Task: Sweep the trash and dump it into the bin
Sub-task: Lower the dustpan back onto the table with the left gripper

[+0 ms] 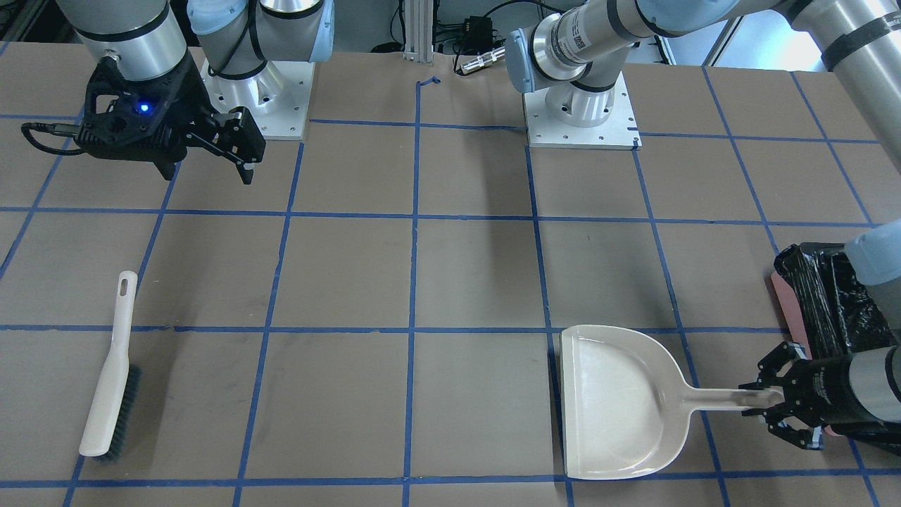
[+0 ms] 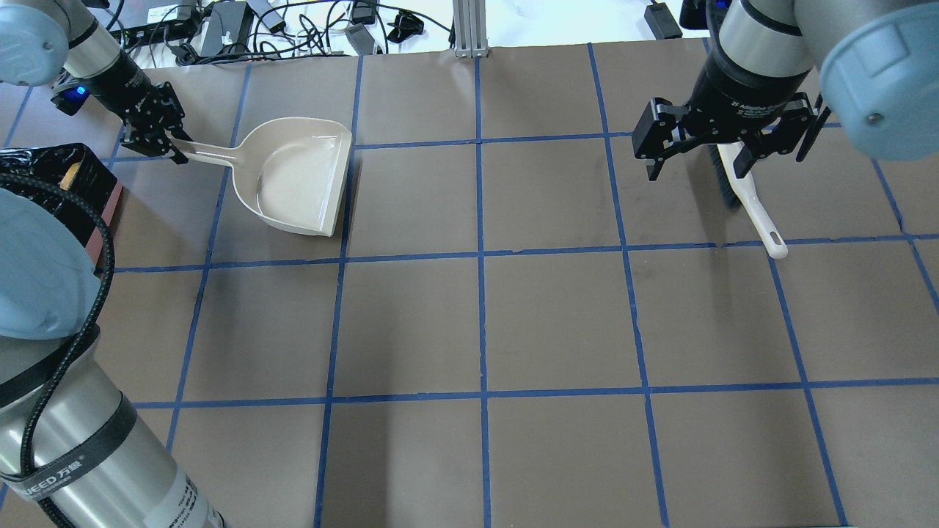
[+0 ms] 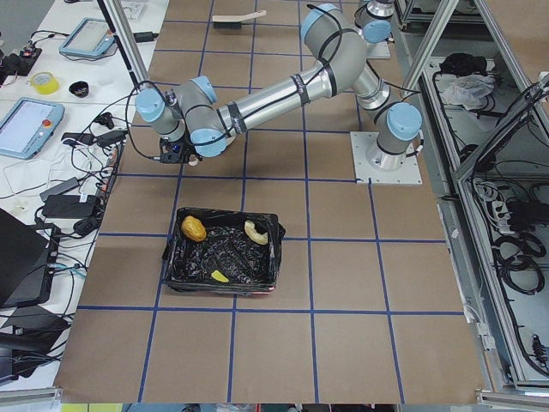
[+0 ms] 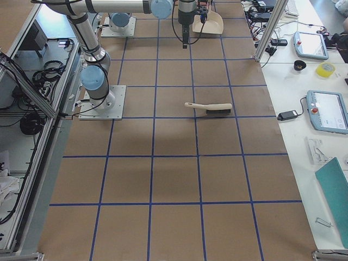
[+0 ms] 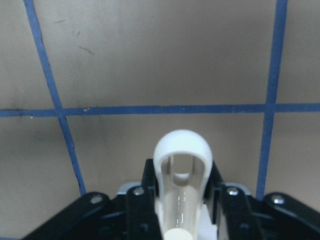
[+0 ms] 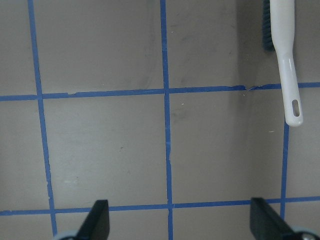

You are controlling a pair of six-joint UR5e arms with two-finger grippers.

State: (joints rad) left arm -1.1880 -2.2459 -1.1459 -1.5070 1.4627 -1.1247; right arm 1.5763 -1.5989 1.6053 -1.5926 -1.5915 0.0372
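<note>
Dustpan (image 5: 182,167) handle clamped in left gripper (image 1: 760,401), pan flat, far left, near bin (image 3: 236,257). All three trash (image 3: 194,228) pieces inside bin, toward table (image 2: 477,323) left end. Right gripper (image 2: 697,165) fingers apart, raised near brush (image 1: 109,387), far right, well apart from pan.

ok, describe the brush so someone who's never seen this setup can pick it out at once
On the brown, blue-taped table, look at the robot's right half, beyond the right gripper. The brush lies flat there: slim white handle with a hanging hole, dark bristles along one edge, unlike the broad beige dustpan across the table.
</note>
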